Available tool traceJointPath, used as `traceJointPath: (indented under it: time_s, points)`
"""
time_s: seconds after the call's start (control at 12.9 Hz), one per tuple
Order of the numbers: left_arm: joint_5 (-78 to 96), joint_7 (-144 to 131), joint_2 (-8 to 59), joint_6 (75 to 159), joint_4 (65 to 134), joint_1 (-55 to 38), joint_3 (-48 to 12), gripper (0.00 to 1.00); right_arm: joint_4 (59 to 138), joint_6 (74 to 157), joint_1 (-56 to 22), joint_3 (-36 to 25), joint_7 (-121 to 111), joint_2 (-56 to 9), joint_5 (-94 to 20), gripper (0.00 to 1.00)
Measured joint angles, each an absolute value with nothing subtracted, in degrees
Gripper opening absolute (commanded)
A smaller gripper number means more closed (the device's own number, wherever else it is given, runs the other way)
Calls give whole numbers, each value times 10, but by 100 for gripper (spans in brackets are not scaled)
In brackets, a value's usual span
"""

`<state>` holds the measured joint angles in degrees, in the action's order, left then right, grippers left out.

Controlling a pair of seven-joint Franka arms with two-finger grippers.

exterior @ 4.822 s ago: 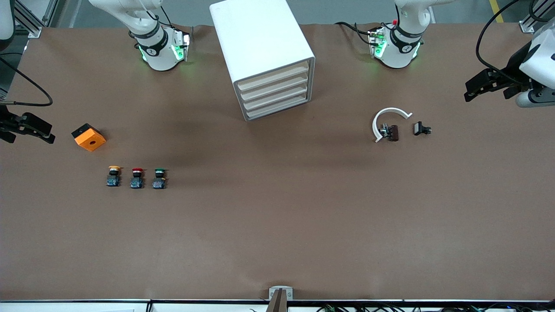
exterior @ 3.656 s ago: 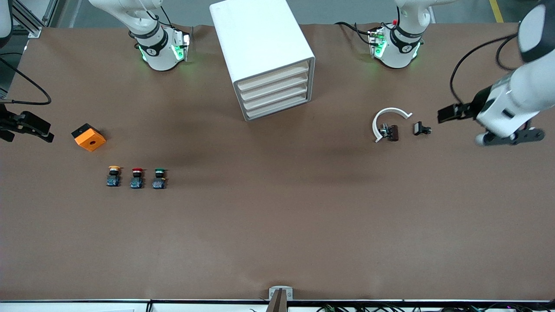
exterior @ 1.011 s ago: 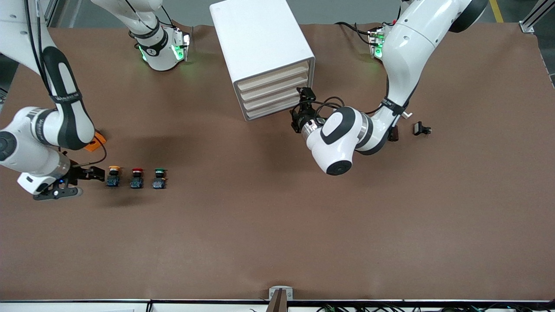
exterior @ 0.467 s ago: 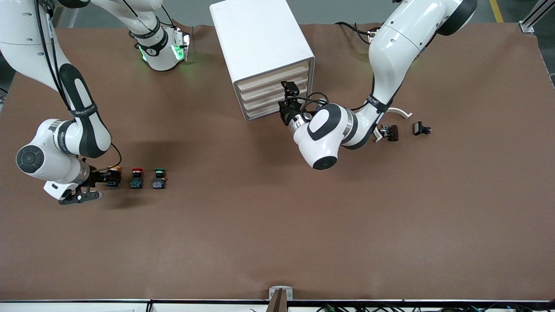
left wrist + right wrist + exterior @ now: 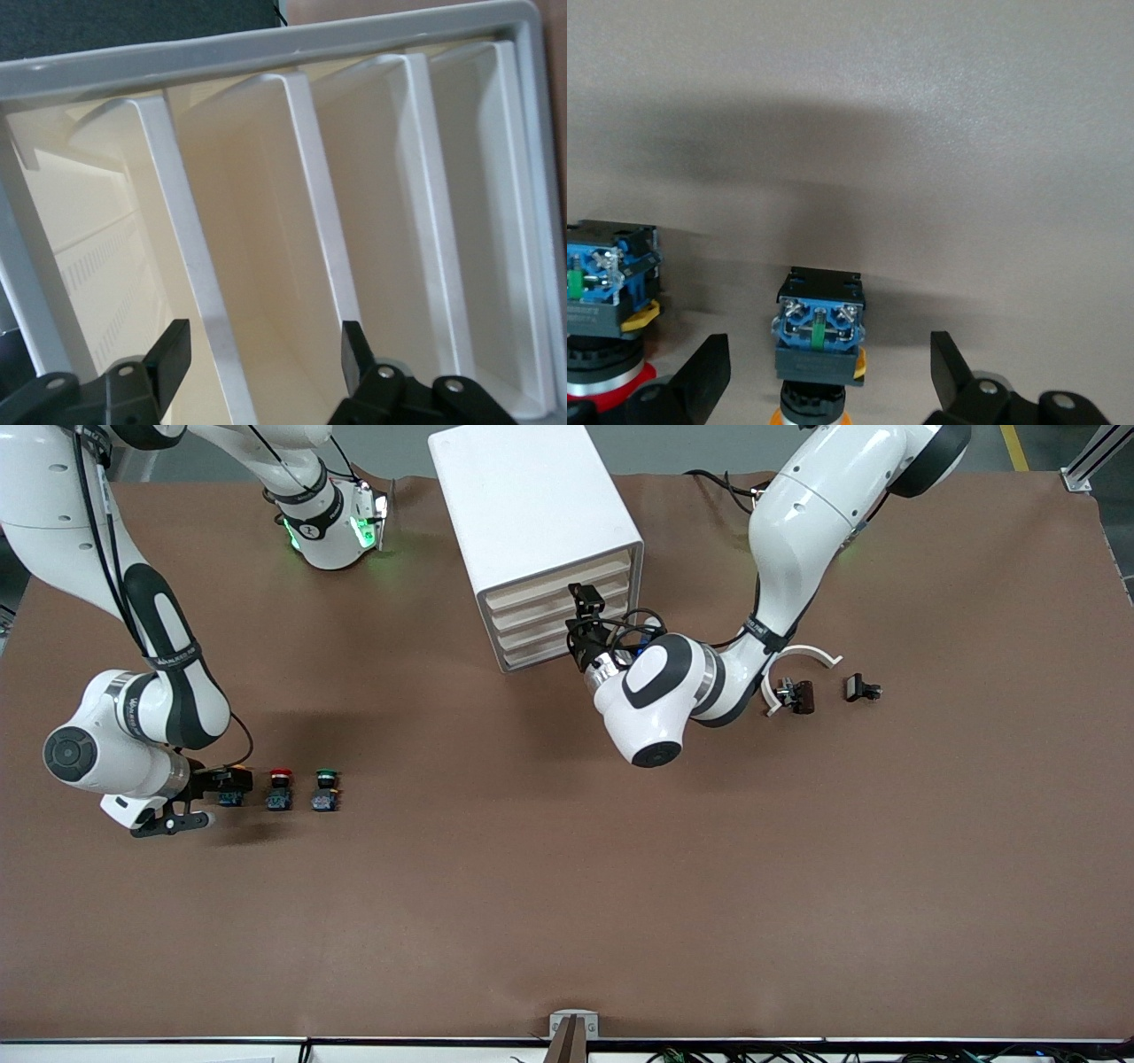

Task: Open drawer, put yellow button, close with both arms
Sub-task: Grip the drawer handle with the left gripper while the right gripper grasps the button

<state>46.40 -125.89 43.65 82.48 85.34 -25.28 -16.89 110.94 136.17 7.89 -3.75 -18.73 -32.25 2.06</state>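
Observation:
The white cabinet (image 5: 532, 505) stands at the robots' edge of the table, all four drawers shut; the top drawer (image 5: 556, 584) is the uppermost cream front. My left gripper (image 5: 576, 638) is open, close in front of the drawer fronts. In the left wrist view its fingers (image 5: 173, 354) straddle a white ridge between cream fronts inside the cabinet frame (image 5: 266, 53). The yellow button (image 5: 232, 798) lies on the table toward the right arm's end. My right gripper (image 5: 229, 784) is open around it; the right wrist view shows its blue base (image 5: 819, 336) between the fingers (image 5: 704, 372).
A red-capped button (image 5: 280, 788) and a green-capped button (image 5: 325, 788) lie in a row beside the yellow one; the red one also shows in the right wrist view (image 5: 607, 301). A white arc piece (image 5: 797, 660) and small black parts (image 5: 861, 688) lie toward the left arm's end.
Both arms have come in from the table's ends. In the last half second the right gripper slid around the yellow button and the left gripper moved closer to the drawer fronts.

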Motion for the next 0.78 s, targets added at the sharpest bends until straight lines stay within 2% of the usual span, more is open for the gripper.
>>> traceJointPath:
  time_s: [0.16, 0.23, 0.31, 0.39, 0.62, 0.78]
  points:
    - [464, -1276, 438, 810, 854, -266, -169, 35, 1111, 1362, 79, -37, -187, -324, 13, 22]
    - [465, -1283, 438, 806, 853, -273, -169, 18, 1111, 1362, 78, -37, -187, -325, 10, 12]
    - [466, -1286, 438, 805, 854, -278, -169, 6, 1111, 1362, 78, -37, -187, -326, 7, 6]
    - [469, -1287, 439, 805, 854, -280, -169, 0, 1110, 1362, 78, -37, -187, -326, 6, 4]
    - [483, -1299, 441, 789, 853, -277, -169, 0, 1097, 1351, 77, -36, -187, -325, 4, 5]
    - [484, -1304, 441, 788, 853, -271, -165, 0, 1064, 1278, 74, -35, -186, -313, 4, 5]
